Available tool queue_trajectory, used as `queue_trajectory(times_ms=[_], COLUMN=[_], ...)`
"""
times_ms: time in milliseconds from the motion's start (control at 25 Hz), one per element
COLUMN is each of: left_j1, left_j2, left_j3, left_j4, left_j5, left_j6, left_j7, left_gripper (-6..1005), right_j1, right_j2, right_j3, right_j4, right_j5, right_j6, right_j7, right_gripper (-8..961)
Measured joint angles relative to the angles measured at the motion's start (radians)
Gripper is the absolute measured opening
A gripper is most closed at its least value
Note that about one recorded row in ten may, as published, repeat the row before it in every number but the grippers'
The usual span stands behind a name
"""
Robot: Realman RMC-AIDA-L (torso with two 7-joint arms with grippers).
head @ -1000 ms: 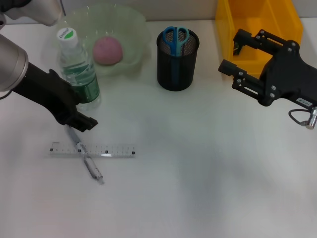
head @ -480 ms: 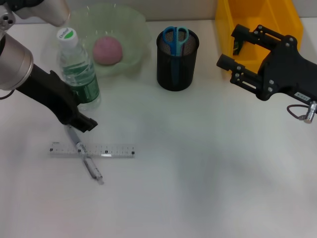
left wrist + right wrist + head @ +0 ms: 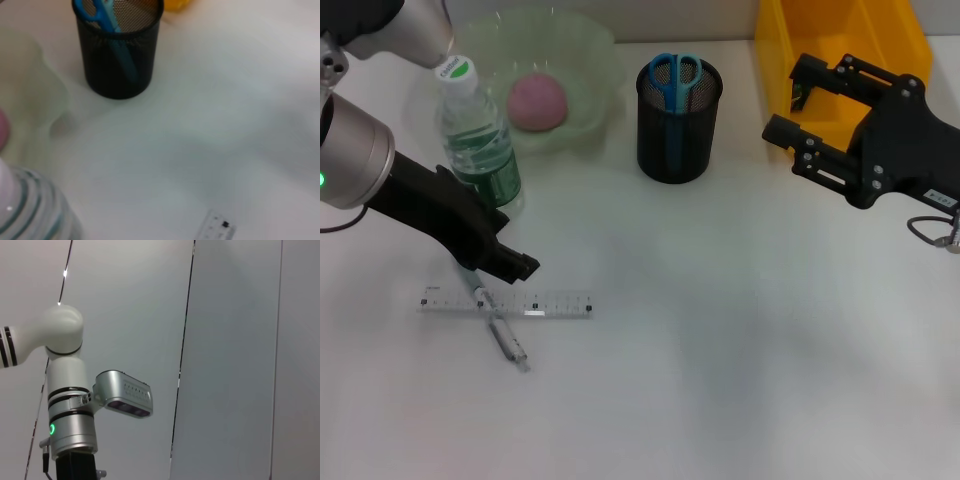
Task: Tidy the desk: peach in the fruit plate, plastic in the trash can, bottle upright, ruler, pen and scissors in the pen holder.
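The clear ruler [image 3: 506, 303] lies flat near the table's left side, with the grey pen [image 3: 496, 327] lying across it. My left gripper [image 3: 515, 263] hovers just above them, beside the upright bottle [image 3: 475, 140]. The pink peach [image 3: 537, 101] rests in the green fruit plate [image 3: 590, 45]. Blue scissors [image 3: 675, 72] stand in the black mesh pen holder [image 3: 675, 140]. My right gripper [image 3: 786, 104] is open and empty, in front of the yellow trash can [image 3: 840, 45]. The bottle and ruler are plastic. The left wrist view has the pen holder [image 3: 120, 60], scissors [image 3: 97, 10], bottle [image 3: 35, 210] and ruler end [image 3: 217, 227].
The bottle stands close behind my left arm, and the plate is right behind the bottle. White table stretches across the middle and front. The right wrist view shows only a wall and part of my robot body.
My left gripper has moved forward and to the right, closer over the pen and ruler. The right arm has shifted only slightly.
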Motion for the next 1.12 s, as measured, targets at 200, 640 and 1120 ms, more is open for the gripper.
queue_trajectory(times_ms=[200,640,1120], left_j1=[0.014,-0.023,-0.038], left_j2=[0.002,0.008,0.003], left_j3=[0.002,-0.004,-0.009], left_j4=[-0.002,0.020,0.018], left_j5=[-0.022,0.059,0.102], left_j6=[-0.003,0.074,0.058], left_j7=[0.023,0.098,0.135], left_gripper=[688,689,689], right_j1=[-0.013,-0.035,0.005], right_j2=[0.007,0.016,0.017], right_j3=[0.001,0.002,0.008], right_j4=[0.000,0.035,0.096], right_j5=[0.000,-0.008,0.045], right_j6=[0.001,0.004,0.011], right_j7=[0.007,0.061,0.108], right_gripper=[609,608,609])
